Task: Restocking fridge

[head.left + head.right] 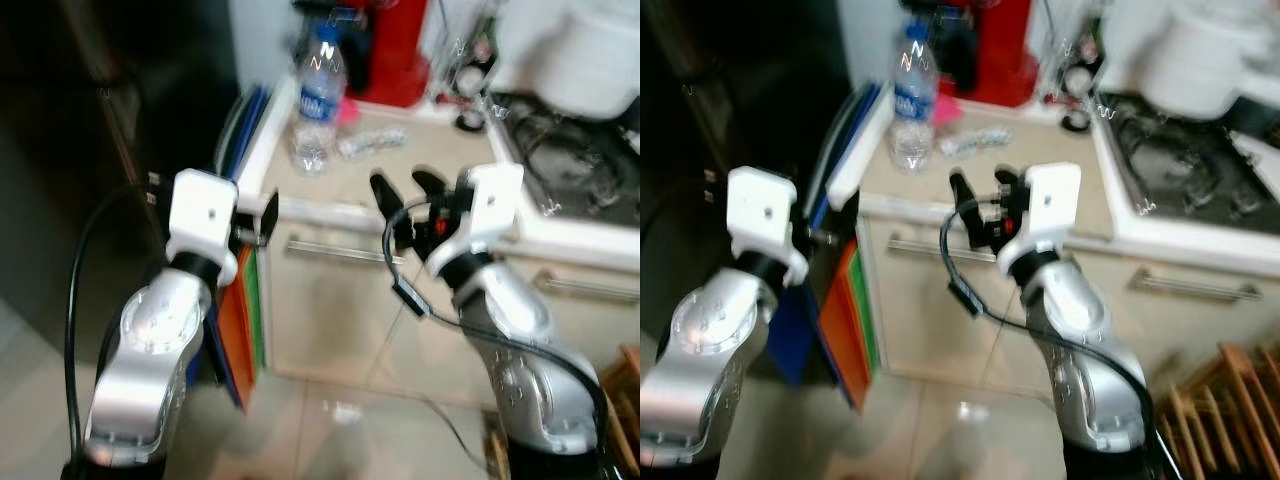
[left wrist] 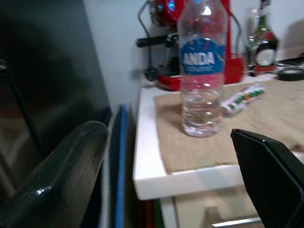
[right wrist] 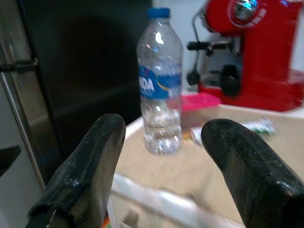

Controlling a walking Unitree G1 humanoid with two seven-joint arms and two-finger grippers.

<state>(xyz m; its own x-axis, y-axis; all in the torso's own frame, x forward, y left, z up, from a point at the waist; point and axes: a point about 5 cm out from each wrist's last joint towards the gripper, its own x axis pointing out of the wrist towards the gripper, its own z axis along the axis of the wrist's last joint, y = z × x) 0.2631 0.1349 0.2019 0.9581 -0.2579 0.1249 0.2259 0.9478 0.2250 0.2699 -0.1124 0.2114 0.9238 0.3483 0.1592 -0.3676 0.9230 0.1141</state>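
Both grippers hover spread and empty before the counter edge, aimed at the bottle.

Right gripper [image 1: 408, 188] has its two black fingers apart, holding nothing, raised just short of the beige countertop [image 1: 440, 165]; ahead of it and slightly toward the left arm stands the clear plastic water bottle with a blue cap and blue label [image 1: 319, 100], upright near the counter's corner. Left gripper [image 2: 175, 171] is likewise parted and empty, its finger bases cut off at the frame edges in the wrist view. Just beyond the bottle lies a crumpled wrapper [image 1: 372, 142], too blurred to identify, with a red coffee machine [image 3: 256, 57] behind it. Beside the left gripper, the dark tall appliance [image 3: 80, 71] is mostly lost in shadow.
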